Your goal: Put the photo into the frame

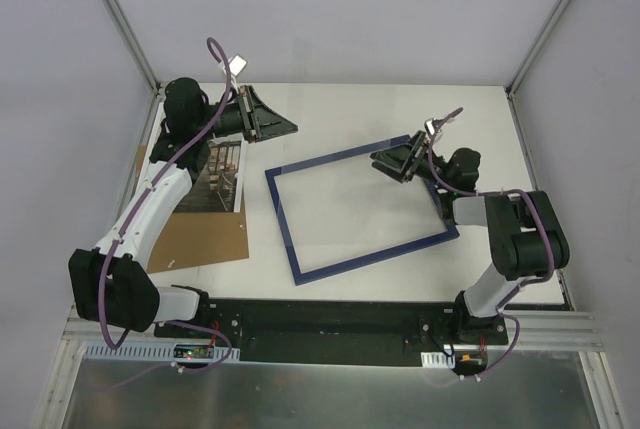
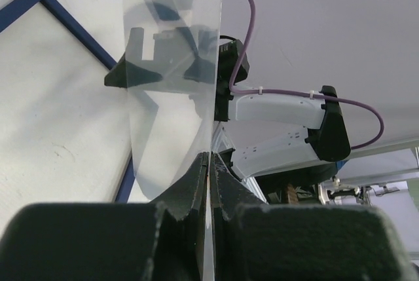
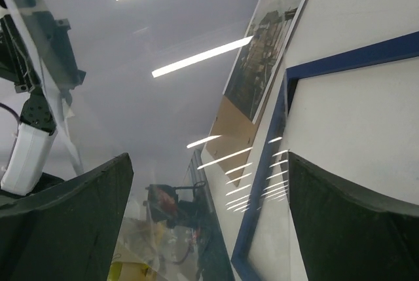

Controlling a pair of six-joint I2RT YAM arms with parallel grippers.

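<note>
Midway through the framing job: the left gripper point(image 1: 275, 121), jaws clamped on the left edge of a clear pane point(image 2: 173, 97), holds the sheet upright above the table point(image 1: 400, 109), at about eleven o'clock from the frame point(image 1: 378, 257). The frame lies flat, navy face up and apparently empty. The right gripper point(image 1: 392, 166), jaws spread wide and gripping nothing, hovers over the frame's two o'clock corner. The photo point(image 1: 225, 184) lies at nine o'clock from the frame, on a brown backing board point(image 1: 205, 239). Loading the photo, pane and board appears to be what is left.
</note>
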